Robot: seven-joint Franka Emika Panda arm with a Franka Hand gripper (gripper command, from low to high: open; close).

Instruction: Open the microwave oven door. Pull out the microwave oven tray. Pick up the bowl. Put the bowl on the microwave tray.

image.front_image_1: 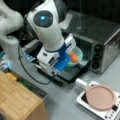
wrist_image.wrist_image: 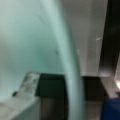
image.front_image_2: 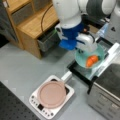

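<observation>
The claw [image.front_image_2: 83, 51] is pinching the rim of the bowl [image.front_image_2: 91, 58], carrying it just over the pulled-out microwave oven tray [image.front_image_1: 72, 72] above the lowered microwave oven door [image.front_image_2: 110, 55]; a rim-only pinch is risking tilting and spilling.

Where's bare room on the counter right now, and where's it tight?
Free: the grey counter between the wooden cabinet and the white slab with its pink dish. Crowded: the oven front, where the gripper holds the bowl, something orange inside, over the microwave oven tray and open microwave oven door.
</observation>
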